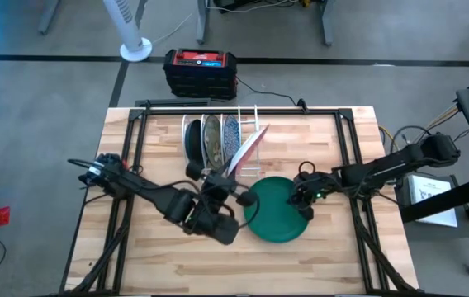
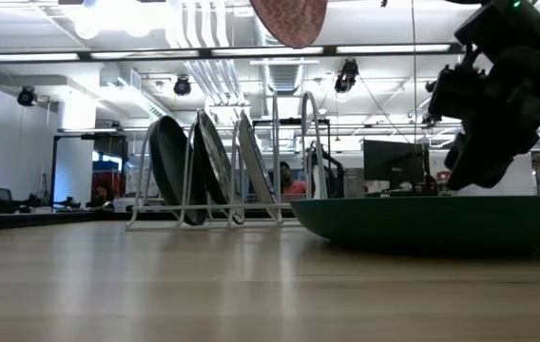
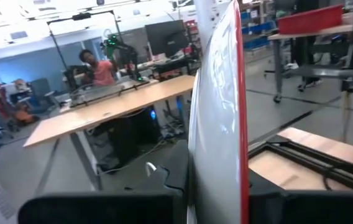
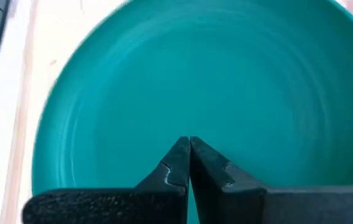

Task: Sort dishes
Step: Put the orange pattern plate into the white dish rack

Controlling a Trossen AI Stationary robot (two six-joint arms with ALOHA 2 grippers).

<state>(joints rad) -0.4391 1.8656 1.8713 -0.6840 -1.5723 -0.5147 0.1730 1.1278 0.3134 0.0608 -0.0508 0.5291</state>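
The left gripper clenched the red-and-white patterned round plate on edge, tilted just beside the white wire rack's empty end slot, while the right gripper, fingers pressed together and empty, hovered over the plain green round plate.

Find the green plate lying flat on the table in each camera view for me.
High view: green plate right of centre, below the white wire rack.
Low view: plate at right, seen edge-on, rack to its left.
Left wrist view: not in it.
Right wrist view: fills the picture.
Shared landmark: the rack.
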